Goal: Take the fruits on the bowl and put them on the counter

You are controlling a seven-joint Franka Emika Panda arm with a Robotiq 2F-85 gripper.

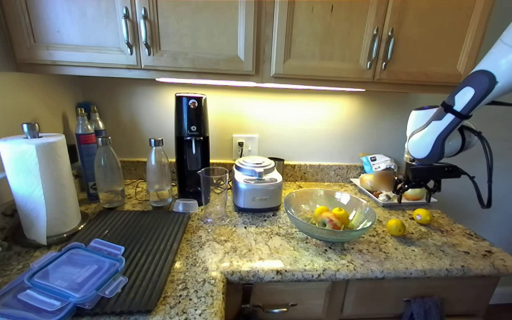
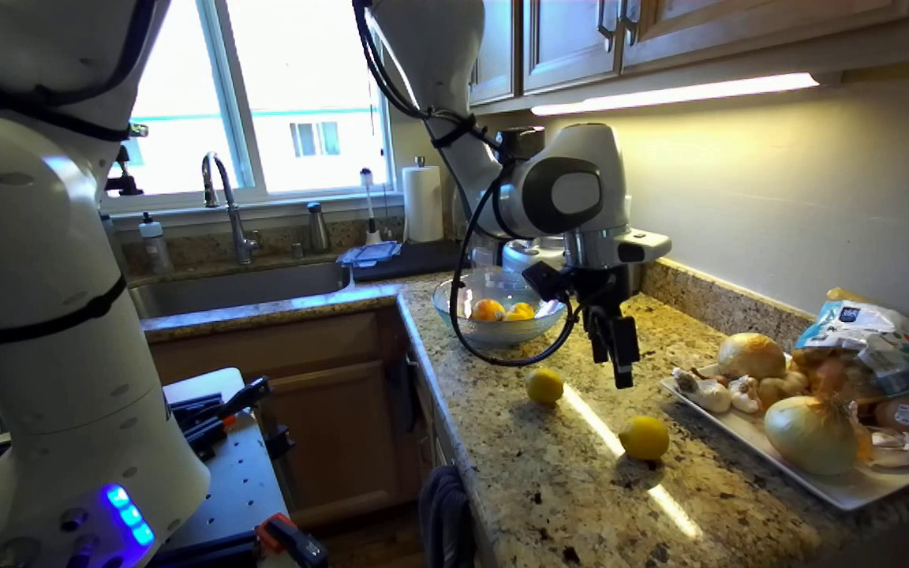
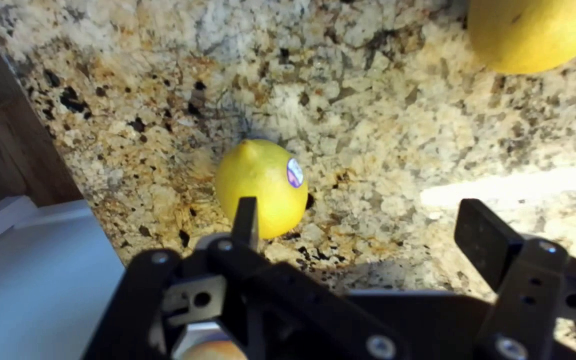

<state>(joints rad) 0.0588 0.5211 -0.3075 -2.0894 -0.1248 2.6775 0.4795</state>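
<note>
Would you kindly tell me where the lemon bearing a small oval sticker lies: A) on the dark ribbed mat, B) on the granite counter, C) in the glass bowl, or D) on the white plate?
B: the wrist view shows the stickered lemon lying directly on the speckled granite counter, and an exterior view shows it well apart from the glass bowl.

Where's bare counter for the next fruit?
Bare on the counter: between drying mat and glass bowl, in front of the silver appliance; and between two loose lemons and the rounded front edge. Crowded: white plate, loaded with onions and garlic; back row of bottles and black machine.
</note>
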